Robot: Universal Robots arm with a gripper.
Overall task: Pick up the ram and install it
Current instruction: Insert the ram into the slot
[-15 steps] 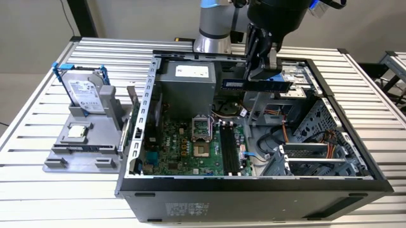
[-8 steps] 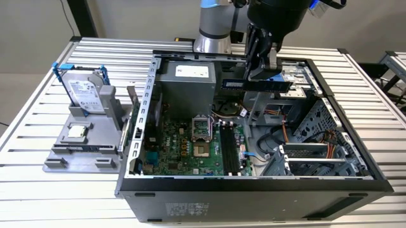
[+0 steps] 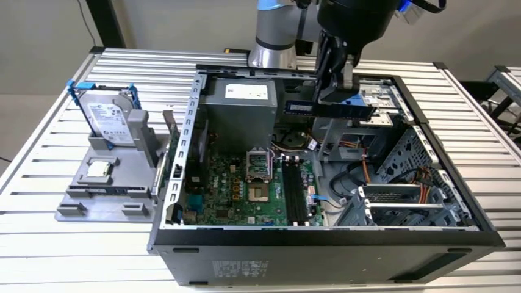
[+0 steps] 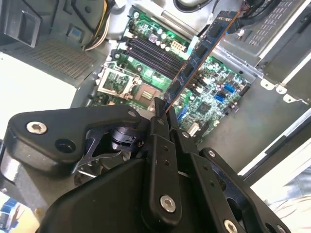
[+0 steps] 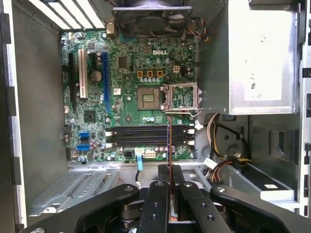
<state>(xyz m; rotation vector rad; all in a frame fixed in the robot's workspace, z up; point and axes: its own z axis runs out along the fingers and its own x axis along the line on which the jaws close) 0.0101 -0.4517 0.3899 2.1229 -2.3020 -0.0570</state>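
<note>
Now the fingers (image 5: pixel 156 196) are closed tight on the ram (image 3: pixel 313 108), pinching its two flat sides. It hangs in the upper middle of the exterior view, above the open computer case (image 3: pixel 192 122) and not touching the green board (image 3: pixel 236 189). The ram looks thin, light and stiff, but easy to break, so the flat sides are the best place to hold it.
</note>
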